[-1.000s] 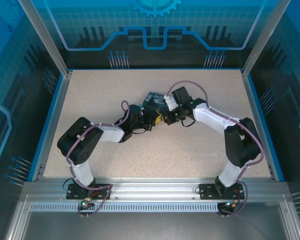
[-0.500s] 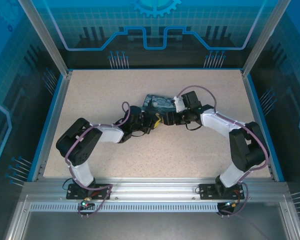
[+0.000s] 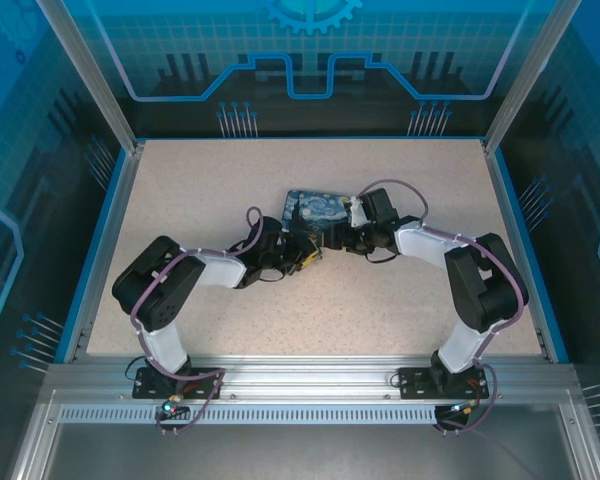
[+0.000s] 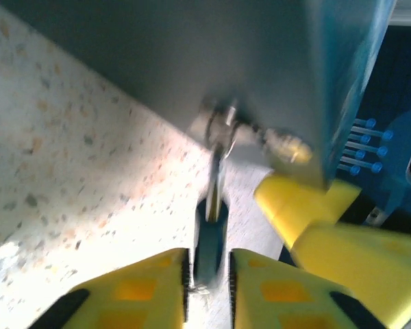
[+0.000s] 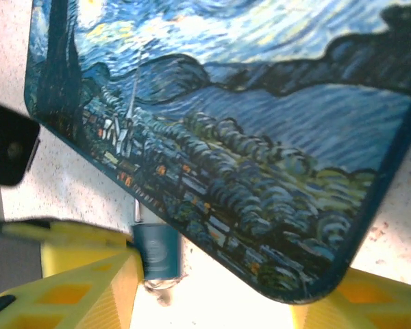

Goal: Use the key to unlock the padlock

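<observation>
Closely, padlock (image 4: 211, 233) between fingers of left gripper (image 4: 209, 259), beside right gripper (image 5: 216, 291)

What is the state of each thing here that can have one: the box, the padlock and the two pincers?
box: lying flat on the table, lid seems closed.
padlock: hooked on the box's edge; locked or unlocked, cannot tell.
left pincer: fingers close on both sides of the padlock; grip unclear, picture blurred.
right pincer: partly open, box corner between its fingers.
</observation>
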Robot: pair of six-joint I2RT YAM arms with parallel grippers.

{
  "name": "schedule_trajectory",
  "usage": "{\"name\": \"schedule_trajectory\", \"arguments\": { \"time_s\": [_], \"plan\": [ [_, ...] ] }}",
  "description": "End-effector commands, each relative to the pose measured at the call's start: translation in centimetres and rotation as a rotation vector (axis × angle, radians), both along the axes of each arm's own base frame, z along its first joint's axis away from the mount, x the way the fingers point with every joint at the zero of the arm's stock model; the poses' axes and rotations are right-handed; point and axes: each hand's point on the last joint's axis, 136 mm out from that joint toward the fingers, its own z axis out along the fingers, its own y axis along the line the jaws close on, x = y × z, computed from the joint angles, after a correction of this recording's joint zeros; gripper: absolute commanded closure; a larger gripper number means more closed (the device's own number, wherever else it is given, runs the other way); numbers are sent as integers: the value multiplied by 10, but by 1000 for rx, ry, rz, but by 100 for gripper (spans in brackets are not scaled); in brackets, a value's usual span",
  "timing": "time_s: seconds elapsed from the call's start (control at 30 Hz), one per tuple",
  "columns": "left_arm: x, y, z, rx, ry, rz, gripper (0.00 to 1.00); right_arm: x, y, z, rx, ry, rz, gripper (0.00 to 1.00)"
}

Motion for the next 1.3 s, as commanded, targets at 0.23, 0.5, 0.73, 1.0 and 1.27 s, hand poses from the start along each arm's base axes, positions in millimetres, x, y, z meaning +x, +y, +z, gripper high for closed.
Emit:
{"name": "schedule_trajectory", "arguments": {
  "time_s": [0.23,0.5,0.73,1.0,1.27],
  "plan": [
    [-39,12,-29,86,55,-111,51,40,3,7,32,-34,-107,41],
    [-35,28,12,149,-56,-107,37,72,5,21,57,-54,-130,41],
    [-13,40,53,170,-144,-61,32,89,5,30,84,-76,-131,42],
    [18,56,82,163,-208,13,30,57,-3,33,116,-108,-122,42],
    [31,72,93,161,-232,49,28,35,-6,11,140,-107,-165,43]
  ]
}}
